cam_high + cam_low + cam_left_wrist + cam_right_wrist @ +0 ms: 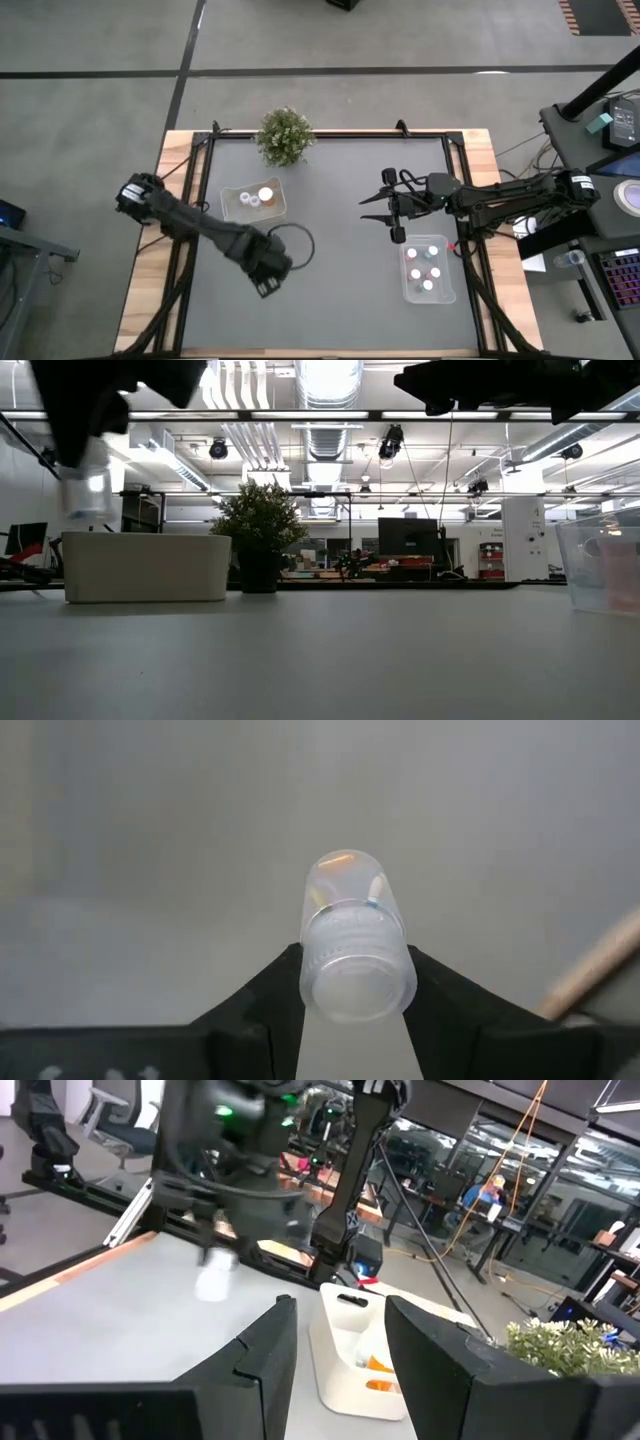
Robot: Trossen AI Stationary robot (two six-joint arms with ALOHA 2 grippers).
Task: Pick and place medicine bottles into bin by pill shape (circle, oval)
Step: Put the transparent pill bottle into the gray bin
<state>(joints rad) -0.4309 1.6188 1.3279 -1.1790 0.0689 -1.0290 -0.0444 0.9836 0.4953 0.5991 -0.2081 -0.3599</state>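
Observation:
My left gripper is above the table's near left part, shut on a small clear medicine bottle with a white cap; pills show through its wall. In the low view the bottle hangs below that gripper, clear of the table. My right gripper is open and empty, held high between the two bins; it shows in its own wrist view. The white left bin holds an orange bottle and white-capped ones. The clear right bin holds several white-capped bottles. My left gripper pinches the bottle's white cap between its two fingers, one on either side. The fingers come from above, pointing down. The bottle's body reaches beyond the fingertips and hangs below them, lifted clear of the table.
A green potted plant stands at the far edge behind the left bin. A dark cable loop lies beside my left gripper. The wooden frame borders the grey mat. Bare mat lies between the bins.

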